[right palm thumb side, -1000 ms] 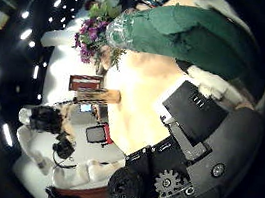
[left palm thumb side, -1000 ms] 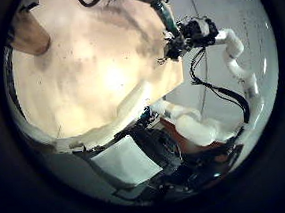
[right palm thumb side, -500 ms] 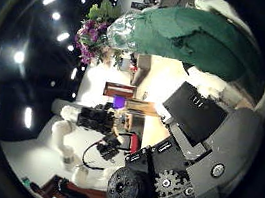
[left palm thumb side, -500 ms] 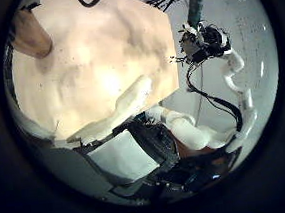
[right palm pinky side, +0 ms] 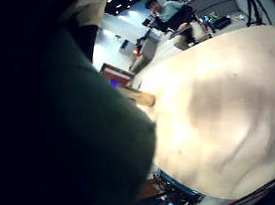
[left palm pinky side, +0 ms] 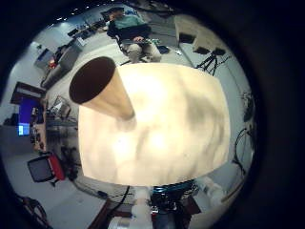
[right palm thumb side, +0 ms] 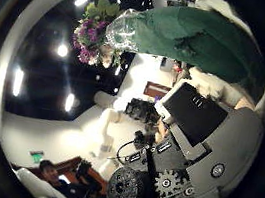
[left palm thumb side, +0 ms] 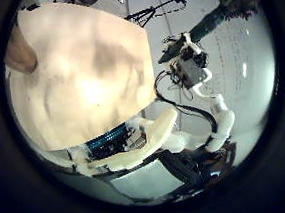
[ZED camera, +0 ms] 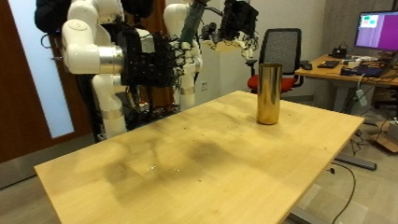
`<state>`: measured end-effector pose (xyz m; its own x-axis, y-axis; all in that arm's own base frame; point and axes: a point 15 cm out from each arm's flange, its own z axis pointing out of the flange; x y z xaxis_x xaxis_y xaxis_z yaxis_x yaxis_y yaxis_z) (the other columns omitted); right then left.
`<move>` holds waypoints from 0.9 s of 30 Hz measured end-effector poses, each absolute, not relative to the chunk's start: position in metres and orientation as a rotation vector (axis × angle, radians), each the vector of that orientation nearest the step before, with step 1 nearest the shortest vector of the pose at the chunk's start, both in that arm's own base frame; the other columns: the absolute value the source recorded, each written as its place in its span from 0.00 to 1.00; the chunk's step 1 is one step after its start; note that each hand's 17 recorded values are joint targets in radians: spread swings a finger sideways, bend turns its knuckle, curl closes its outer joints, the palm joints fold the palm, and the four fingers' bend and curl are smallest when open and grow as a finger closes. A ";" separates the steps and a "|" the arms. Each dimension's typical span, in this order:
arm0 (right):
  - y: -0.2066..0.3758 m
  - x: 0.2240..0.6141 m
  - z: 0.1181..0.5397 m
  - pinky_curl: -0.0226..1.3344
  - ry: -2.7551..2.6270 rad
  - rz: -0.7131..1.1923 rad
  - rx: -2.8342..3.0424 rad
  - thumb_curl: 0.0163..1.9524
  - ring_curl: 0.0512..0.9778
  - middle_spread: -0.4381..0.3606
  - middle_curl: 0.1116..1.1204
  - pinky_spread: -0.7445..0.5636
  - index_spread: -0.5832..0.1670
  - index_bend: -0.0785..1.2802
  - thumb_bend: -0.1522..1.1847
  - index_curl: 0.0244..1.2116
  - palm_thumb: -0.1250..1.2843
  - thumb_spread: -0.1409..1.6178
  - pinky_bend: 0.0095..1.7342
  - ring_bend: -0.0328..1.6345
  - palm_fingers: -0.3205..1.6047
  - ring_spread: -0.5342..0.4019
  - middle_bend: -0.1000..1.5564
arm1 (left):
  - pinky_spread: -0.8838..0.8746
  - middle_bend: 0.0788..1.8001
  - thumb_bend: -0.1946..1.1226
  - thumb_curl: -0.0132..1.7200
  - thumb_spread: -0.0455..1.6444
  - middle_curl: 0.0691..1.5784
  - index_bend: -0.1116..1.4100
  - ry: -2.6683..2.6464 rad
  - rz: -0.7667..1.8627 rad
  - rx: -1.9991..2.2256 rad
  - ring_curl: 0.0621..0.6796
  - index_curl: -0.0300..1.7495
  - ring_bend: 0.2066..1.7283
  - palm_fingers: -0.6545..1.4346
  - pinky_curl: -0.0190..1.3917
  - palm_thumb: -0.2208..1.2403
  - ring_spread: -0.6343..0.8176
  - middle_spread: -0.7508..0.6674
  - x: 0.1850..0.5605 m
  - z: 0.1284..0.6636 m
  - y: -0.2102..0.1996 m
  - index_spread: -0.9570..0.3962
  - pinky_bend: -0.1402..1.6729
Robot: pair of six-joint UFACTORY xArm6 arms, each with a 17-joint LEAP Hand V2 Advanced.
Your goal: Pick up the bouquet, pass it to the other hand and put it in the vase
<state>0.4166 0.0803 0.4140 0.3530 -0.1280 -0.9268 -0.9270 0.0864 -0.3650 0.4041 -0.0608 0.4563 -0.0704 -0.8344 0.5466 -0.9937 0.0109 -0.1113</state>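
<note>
The bouquet (ZED camera: 239, 17) is held high in the air, above and behind the far edge of the table (ZED camera: 187, 173), well apart from the surface. It is grasped by the right hand (left palm thumb side: 189, 67). In the right thumb side palm view the fingers are seen closed around the wrapped stems, the wrapping passes close before the palm, and the flowers point away from it. The vase (ZED camera: 267, 93), a tall golden tube, is standing upright on the table near its far corner, next to the far edge, and nothing is placed in it. The left hand (ZED camera: 152, 58) is kept high too, behind the far edge of the table. Nothing is seen in this hand, and whether its fingers are released or clenched cannot be told.
</note>
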 end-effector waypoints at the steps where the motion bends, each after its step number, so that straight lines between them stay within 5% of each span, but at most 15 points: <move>1: 0.086 0.415 0.412 0.76 1.037 0.814 -1.370 0.50 0.67 0.39 0.70 0.41 0.45 0.84 0.10 0.78 0.95 0.30 0.65 0.88 0.75 0.37 0.87 | 0.54 0.17 0.12 0.17 0.55 0.27 0.19 -1.955 0.708 1.865 0.09 0.25 0.33 0.49 0.21 0.18 0.52 0.55 0.406 0.458 -0.062 0.77 0.28; 13: 0.127 0.399 0.387 0.80 0.891 1.007 -1.381 0.49 0.67 0.39 0.69 0.40 0.46 0.85 0.10 0.77 0.94 0.24 0.62 0.88 0.75 0.37 0.87 | 0.66 0.11 0.12 0.19 0.50 0.22 0.18 -1.752 1.005 1.641 0.09 0.23 0.32 0.43 0.22 0.19 0.64 0.70 0.423 0.473 -0.070 0.83 0.27; 27: 0.188 0.391 0.390 0.83 0.823 1.080 -1.436 0.49 0.67 0.38 0.69 0.39 0.46 0.86 0.10 0.76 0.94 0.20 0.61 0.88 0.75 0.37 0.88 | 0.75 0.14 0.12 0.20 0.47 0.21 0.17 -1.605 1.078 1.379 0.11 0.19 0.31 0.41 0.22 0.22 0.71 0.74 0.413 0.482 -0.096 0.89 0.26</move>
